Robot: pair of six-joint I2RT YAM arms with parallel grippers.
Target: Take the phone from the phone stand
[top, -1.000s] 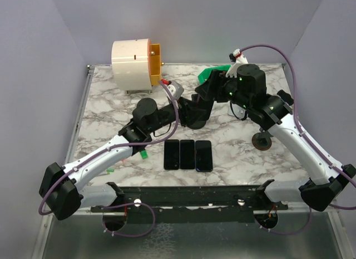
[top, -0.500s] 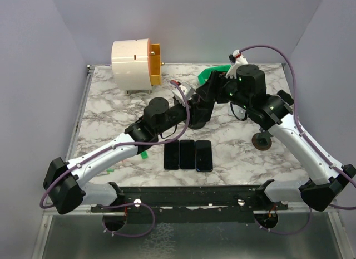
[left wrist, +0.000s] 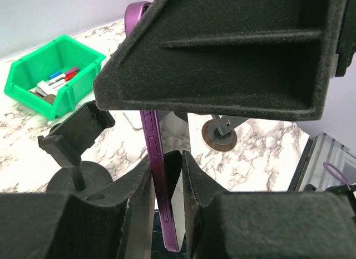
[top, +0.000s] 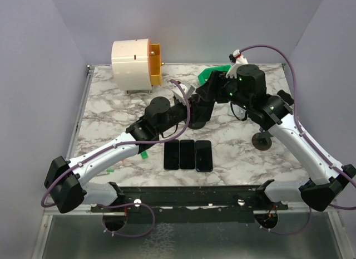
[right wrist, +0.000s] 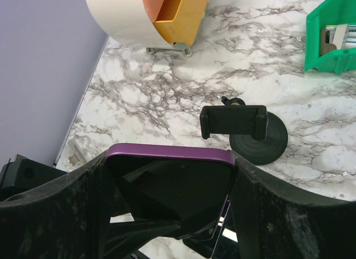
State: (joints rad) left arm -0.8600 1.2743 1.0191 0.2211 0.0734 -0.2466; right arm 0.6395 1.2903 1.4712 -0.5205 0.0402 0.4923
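My right gripper (right wrist: pixel 171 186) clamps the phone (right wrist: pixel 167 156), likely stiff, slick and breakable, by its long edges clear of the stand (right wrist: pixel 245 128), while my left gripper (left wrist: pixel 167 170) straddles it, jaws slightly agape.

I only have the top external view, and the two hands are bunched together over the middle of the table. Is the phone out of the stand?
Observer: Yes. In the right wrist view the phone stand has an empty clamp.
Operator: Then who has it?
Observer: The right hand holds the purple phone by its two side edges, well apart from the stand.
Operator: And the other arm?
Observer: The left hand straddles the phone's long edge. A gap shows beside one finger, so it has no firm grip yet.
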